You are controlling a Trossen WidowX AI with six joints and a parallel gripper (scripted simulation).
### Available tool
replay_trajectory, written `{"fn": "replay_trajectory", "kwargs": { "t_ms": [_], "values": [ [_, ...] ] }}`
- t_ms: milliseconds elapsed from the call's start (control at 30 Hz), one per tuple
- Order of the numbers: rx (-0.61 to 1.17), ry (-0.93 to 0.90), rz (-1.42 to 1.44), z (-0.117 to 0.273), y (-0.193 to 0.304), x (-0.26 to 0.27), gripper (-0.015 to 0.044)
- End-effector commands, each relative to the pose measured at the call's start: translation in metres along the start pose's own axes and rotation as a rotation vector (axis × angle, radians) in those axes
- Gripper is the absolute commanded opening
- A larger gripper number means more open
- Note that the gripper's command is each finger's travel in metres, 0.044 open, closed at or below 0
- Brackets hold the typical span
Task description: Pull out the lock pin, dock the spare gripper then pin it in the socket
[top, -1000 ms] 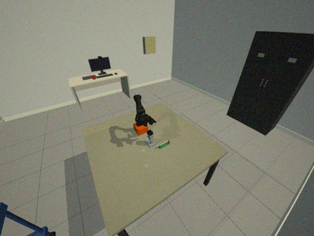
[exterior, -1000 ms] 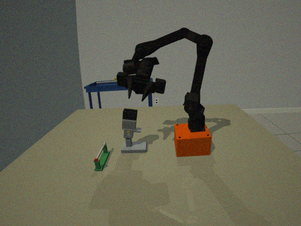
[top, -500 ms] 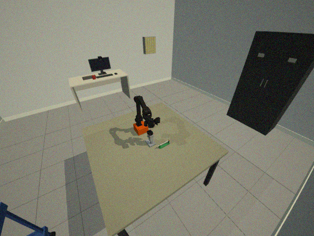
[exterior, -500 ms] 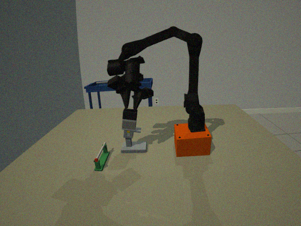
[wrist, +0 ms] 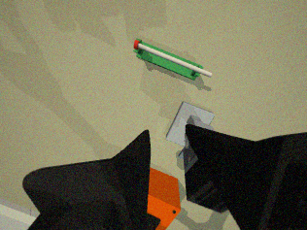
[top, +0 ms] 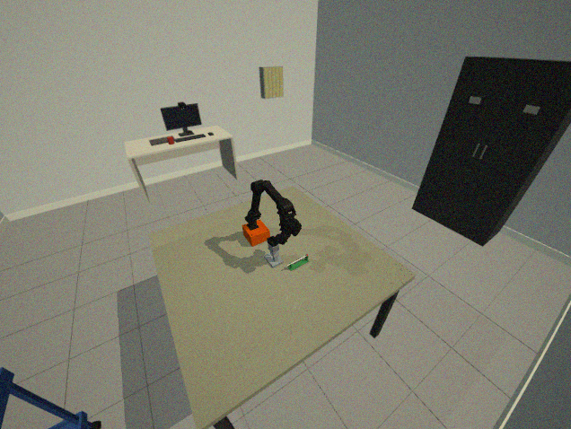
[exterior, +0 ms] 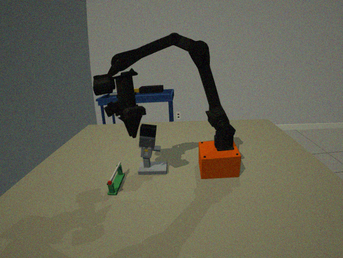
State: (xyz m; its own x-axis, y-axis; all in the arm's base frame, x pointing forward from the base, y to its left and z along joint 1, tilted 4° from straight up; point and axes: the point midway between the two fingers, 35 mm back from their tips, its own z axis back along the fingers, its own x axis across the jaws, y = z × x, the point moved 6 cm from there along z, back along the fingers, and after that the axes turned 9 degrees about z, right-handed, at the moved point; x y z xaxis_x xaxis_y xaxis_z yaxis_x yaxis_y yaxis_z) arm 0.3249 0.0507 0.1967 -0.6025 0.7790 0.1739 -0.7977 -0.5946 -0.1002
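Nearest on the tan table (top: 276, 322) (exterior: 221, 222) (wrist: 243, 57), to the left of the grey stand as seen from the front, sat a green holder (top: 299, 264) (exterior: 118, 182) (wrist: 167, 64). Across its two uprights lay the white pin (top: 297, 259) (exterior: 115, 172) (wrist: 175, 60), its red end (top: 306, 256) (exterior: 109, 182) (wrist: 136, 45) toward the onlooker, well clear of the stand.

Just beyond, the grey stand (top: 275, 264) (exterior: 159, 168) (wrist: 179, 121) rose to a leaning grey body (top: 273, 251) (exterior: 147, 141) with a black top. Which part was socket and which spare gripper, one couldn't tell.

Over by the stand's upper end, the arm's gripper (top: 272, 243) (exterior: 133, 136) (wrist: 167, 131) pointed downward. Its fingers stood partly apart, with nothing gripped between them; whether they touched the leaning body was unclear.

Right of the stand, the orange base block (top: 256, 236) (exterior: 219, 167) (wrist: 163, 185) carried the black arm (top: 276, 196) (exterior: 205, 74), which arched high and came down near the stand. Far behind the stand, past the table's edge, stood a blue bench (top: 41, 403) (exterior: 152, 97) with a dark object (exterior: 151, 88) on top, before a pale wall (exterior: 249, 55).
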Motion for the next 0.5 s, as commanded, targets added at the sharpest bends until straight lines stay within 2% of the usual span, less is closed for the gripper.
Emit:
{"fn": "replay_trajectory", "kwargs": {
  "t_ms": [0, 100, 467],
  "values": [
    [0.291, 0.231, 0.914, -0.024, -0.070, 0.000, 0.0180],
    [0.347, 0.250, 1.046, -0.028, -0.083, -0.002, 0.0180],
    [0.351, 0.251, 1.055, -0.028, -0.086, 0.000, 0.0180]
  ]
}}
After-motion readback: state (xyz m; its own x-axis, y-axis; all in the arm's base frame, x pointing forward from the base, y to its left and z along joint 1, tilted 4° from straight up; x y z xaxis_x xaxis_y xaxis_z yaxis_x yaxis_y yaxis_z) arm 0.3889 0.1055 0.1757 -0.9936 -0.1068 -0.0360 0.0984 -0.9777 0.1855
